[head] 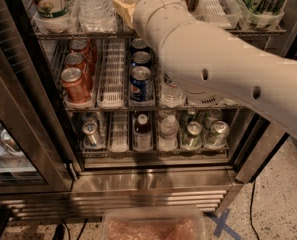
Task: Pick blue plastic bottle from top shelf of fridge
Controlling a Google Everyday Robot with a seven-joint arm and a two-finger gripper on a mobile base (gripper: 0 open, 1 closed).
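The fridge stands open, its steel base grille low in the view. My white arm reaches from the right into the top shelf, a wire rack with white ribbed lane strips. My gripper shows only as a pale yellowish part at the arm's tip, just above the rack's front edge and right of the ribbed clear water bottle. The blue plastic bottle is not visible; the arm covers the middle of the top shelf.
A green-printed cup stands top left and a clear tub of green cans top right. Red cans and Pepsi cans fill the middle rack. The glass door hangs at left. A clear bin sits on the floor.
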